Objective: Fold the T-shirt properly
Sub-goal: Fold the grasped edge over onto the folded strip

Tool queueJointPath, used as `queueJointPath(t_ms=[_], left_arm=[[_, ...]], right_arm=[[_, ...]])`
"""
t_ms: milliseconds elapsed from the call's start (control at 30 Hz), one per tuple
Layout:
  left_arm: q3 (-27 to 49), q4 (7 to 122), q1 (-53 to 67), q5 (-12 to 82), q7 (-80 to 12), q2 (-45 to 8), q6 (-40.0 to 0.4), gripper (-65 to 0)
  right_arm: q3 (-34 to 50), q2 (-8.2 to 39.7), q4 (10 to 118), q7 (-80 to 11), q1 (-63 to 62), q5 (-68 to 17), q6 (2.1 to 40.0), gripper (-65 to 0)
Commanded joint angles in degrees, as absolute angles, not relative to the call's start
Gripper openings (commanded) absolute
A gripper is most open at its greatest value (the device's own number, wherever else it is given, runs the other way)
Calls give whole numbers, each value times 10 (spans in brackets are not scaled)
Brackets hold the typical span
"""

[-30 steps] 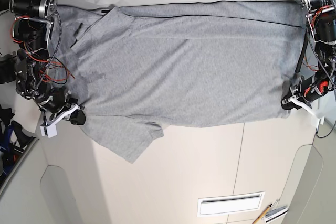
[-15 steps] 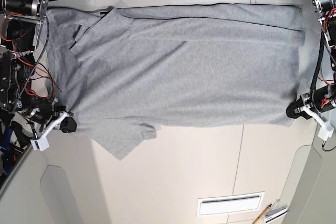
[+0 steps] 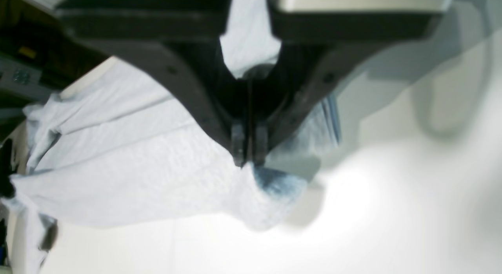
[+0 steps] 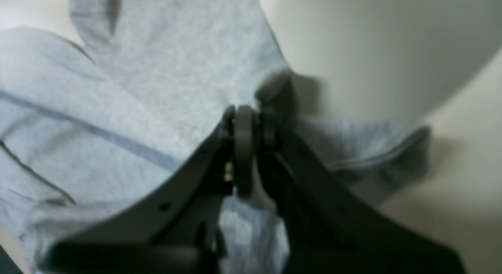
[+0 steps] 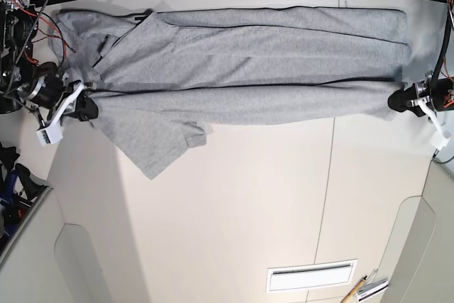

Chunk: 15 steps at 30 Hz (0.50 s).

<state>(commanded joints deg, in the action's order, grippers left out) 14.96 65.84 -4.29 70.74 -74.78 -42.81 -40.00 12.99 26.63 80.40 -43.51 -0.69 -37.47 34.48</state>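
Note:
The light grey T-shirt (image 5: 241, 62) lies stretched across the far half of the table, plain side up, its near edge lifted and drawn taut into a fold. One sleeve (image 5: 159, 143) hangs toward me at the left. My left gripper (image 5: 399, 101) at the right is shut on the shirt's near hem corner; the left wrist view shows its tips (image 3: 248, 156) pinching grey cloth (image 3: 157, 164). My right gripper (image 5: 85, 108) at the left is shut on the shoulder edge; the right wrist view shows its jaws (image 4: 245, 125) closed on the fabric (image 4: 157, 81).
The cream table (image 5: 234, 225) has panel seams and a white slotted vent (image 5: 312, 277) near its front edge. A pencil-like tool (image 5: 358, 289) lies by the vent. Arm bases and red wiring (image 5: 21, 5) stand at the back corners.
Both grippers have lifted the shirt's near edge and carried it toward the far side. The spread body has narrowed into a band, and the sleeve has moved with it.

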Motion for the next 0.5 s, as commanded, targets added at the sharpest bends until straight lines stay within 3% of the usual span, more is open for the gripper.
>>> queueJointPath(t_ms=[133, 167, 233, 300, 500], left_arm=[[150, 658, -37, 709, -730, -427, -400, -650], [150, 658, -37, 709, -726, -427, -400, -650], [150, 658, -37, 709, -724, -427, -400, -650], [150, 658, -37, 709, -724, -427, -400, -650], [150, 658, -36, 709, -725, -427, -400, -650]], right_arm=[[130, 265, 801, -428, 8, -374, 341, -650], [130, 265, 801, -428, 8, -373, 338, -593], [130, 265, 801, -427, 8, -374, 336, -399], [130, 265, 802, -409, 3, -375, 336, -312], [138, 236, 802, -401, -59, -367, 336, -311]])
